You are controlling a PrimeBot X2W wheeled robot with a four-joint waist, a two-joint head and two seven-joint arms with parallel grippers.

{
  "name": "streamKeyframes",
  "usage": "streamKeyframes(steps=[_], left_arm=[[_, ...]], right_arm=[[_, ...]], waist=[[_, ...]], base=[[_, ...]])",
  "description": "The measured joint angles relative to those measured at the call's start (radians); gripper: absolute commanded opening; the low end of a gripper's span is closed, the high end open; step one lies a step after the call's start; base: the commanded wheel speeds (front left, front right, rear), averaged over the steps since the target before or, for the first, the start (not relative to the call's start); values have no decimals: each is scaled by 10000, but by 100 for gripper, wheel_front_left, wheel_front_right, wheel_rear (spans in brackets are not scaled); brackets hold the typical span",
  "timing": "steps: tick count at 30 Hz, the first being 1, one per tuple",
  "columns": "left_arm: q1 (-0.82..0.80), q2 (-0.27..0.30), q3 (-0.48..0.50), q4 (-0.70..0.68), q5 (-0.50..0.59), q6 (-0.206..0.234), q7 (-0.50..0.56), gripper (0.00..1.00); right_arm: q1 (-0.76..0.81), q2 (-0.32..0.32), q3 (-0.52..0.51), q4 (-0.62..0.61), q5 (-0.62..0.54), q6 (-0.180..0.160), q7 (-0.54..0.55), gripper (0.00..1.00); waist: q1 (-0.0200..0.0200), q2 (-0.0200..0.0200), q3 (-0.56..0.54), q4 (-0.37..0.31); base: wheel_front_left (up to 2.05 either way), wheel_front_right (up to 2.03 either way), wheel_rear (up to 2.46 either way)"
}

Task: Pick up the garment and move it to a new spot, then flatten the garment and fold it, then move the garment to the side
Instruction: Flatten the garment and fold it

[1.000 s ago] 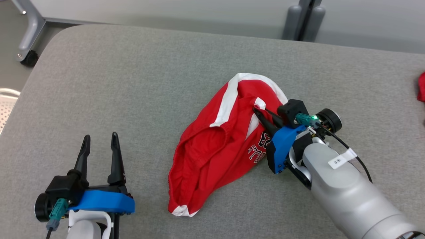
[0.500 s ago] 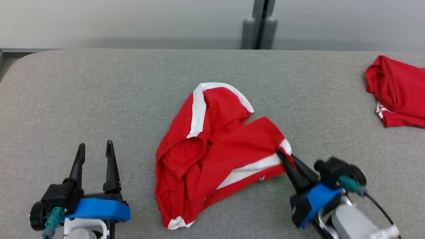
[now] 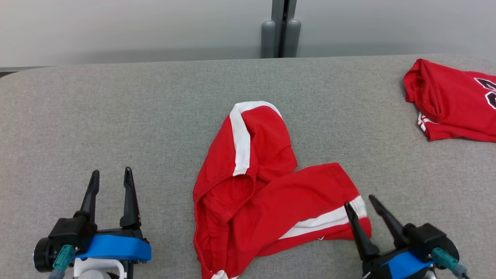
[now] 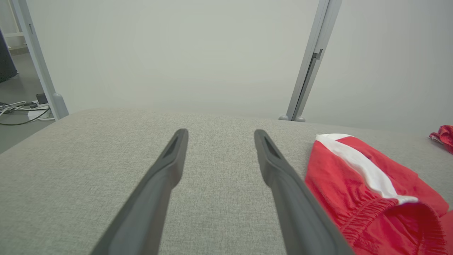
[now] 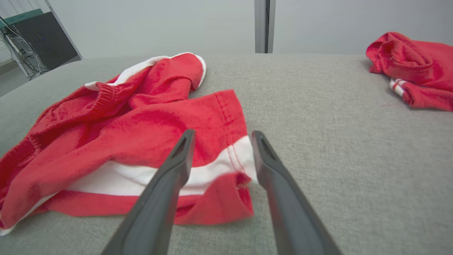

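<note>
1. The garment (image 3: pixel 248 201) is a pair of red shorts with a white stripe (image 3: pixel 241 143) down each leg and a gathered elastic waistband (image 3: pixel 228 190).
2. It lies crumpled near the middle of the grey tabletop (image 3: pixel 116 116), closer to the near side. One leg points toward the far edge and the other is spread out to the right. Its lowest corner runs off the bottom of the head view.
3. The right gripper (image 3: pixel 359 200) sits low at the end of the right-hand leg. Its jaws are released and spread, with one over the striped hem (image 5: pixel 235 159) and the other over bare tabletop just beside it. The cloth lies slack and is not pinched.
4. The left gripper (image 3: pixel 111 171) hovers over bare tabletop to the left of the garment, well apart from it. Its jaws are also wide apart and empty.
5. The far edge of the tabletop runs straight below a pale wall (image 3: pixel 135 27), with a grey post (image 3: pixel 281 35) behind its middle. The far left corner is rounded.
6. A second red garment (image 3: pixel 449 100) is bunched at the far right, well apart from the shorts.
7. Bare tabletop stretches along the whole left side, beyond the upper leg, and between the two red pieces.
</note>
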Motion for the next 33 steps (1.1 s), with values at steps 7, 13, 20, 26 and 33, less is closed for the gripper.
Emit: streamKeyframes(steps=[7,13,20,26,33], left_arm=[[27,10,25,46,130,-29,0,100],[67,12,4,67,203,-71,0,100],[269,69,-40,128,368,-86,0,100],[372,102,-21,146,378,-104,0,100],[469,127,-2,198,466,-105,0,100]], right_arm=[[-96,577,-1285,-1538,-431,0,-115,100],[-127,1016,-1835,-2581,-840,0,-136,100],[268,1141,-1778,-1919,-1126,0,-138,100],[360,1168,-1779,-1490,-1262,0,-140,100],[360,1181,-1735,-1149,-1271,0,-140,100]], waist=[[1,0,-180,-56],[1,0,-348,7],[1,0,-560,102],[1,0,-666,127],[1,0,-794,107]], base=[[0,0,0],[0,0,0],[0,0,0],[0,0,0],[0,0,0]])
